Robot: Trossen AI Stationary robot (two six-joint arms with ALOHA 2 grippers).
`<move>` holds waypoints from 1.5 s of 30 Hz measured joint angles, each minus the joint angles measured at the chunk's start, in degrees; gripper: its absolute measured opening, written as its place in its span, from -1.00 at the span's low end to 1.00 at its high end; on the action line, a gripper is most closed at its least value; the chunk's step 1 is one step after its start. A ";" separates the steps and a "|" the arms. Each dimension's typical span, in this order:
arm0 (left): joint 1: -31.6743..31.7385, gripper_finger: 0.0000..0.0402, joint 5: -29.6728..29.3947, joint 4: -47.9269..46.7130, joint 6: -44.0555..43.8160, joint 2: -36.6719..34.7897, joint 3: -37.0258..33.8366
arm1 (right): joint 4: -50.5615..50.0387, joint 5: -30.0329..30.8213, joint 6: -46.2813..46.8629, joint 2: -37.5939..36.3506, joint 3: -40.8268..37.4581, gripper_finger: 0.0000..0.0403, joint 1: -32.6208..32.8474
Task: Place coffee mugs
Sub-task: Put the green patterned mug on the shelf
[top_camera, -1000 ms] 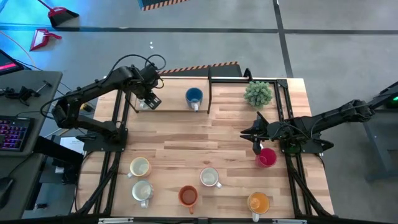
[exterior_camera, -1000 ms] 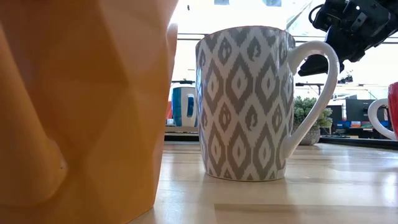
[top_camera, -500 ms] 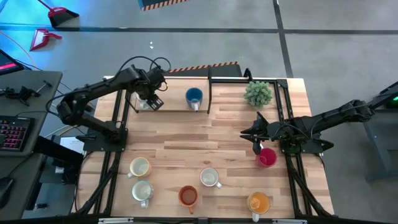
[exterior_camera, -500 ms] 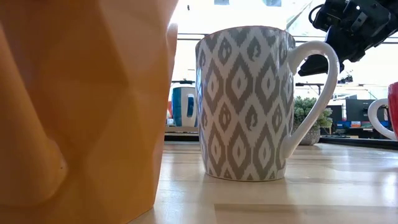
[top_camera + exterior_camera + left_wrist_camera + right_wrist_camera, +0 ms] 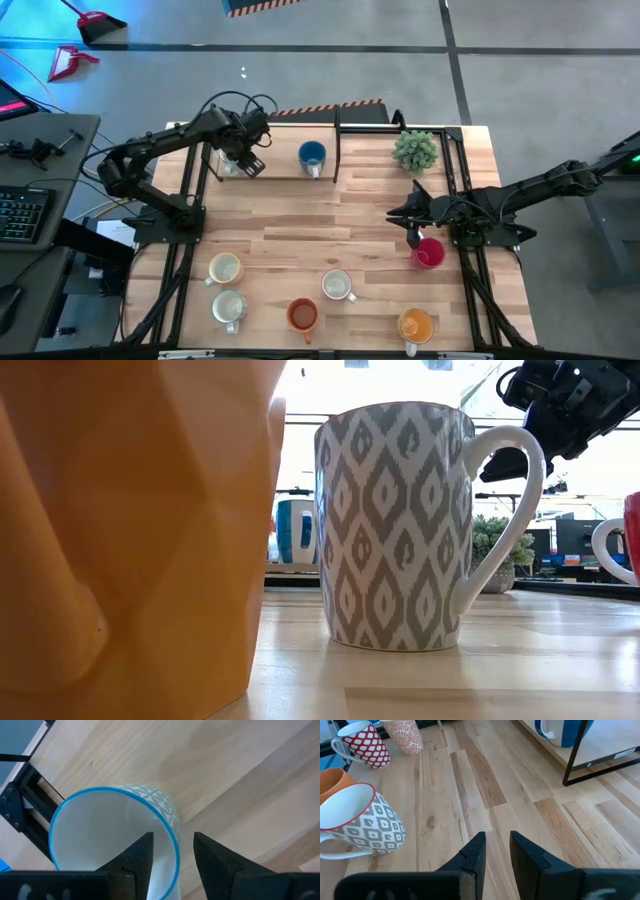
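Left wrist view: round glossy blue-rimmed mug

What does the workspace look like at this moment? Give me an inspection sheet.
Surface: wooden table with a raised shelf along its far edge.
Job's things: blue-rimmed mug and blue mug on the shelf; red mug on the table's right; five other mugs near the front edge.
Clutter: potted plant.
Hands: left hand open, fingers astride the blue-rimmed mug's wall; right hand open, empty, near the red mug.
Cables: loops on the left arm.
Surroundings: keyboard, red dustpan.
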 joint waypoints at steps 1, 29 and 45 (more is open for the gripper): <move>0.11 -0.41 -0.29 0.01 -0.01 0.00 0.01 | 0.00 -0.05 -0.02 0.00 0.00 -0.67 0.00; 1.61 -0.98 -1.01 -3.41 1.10 0.00 0.01 | 0.00 -0.70 0.03 0.00 0.00 -0.67 0.04; 1.87 -0.91 1.26 -4.09 0.50 -0.04 0.03 | -0.02 -0.67 0.00 0.00 0.00 -0.67 0.04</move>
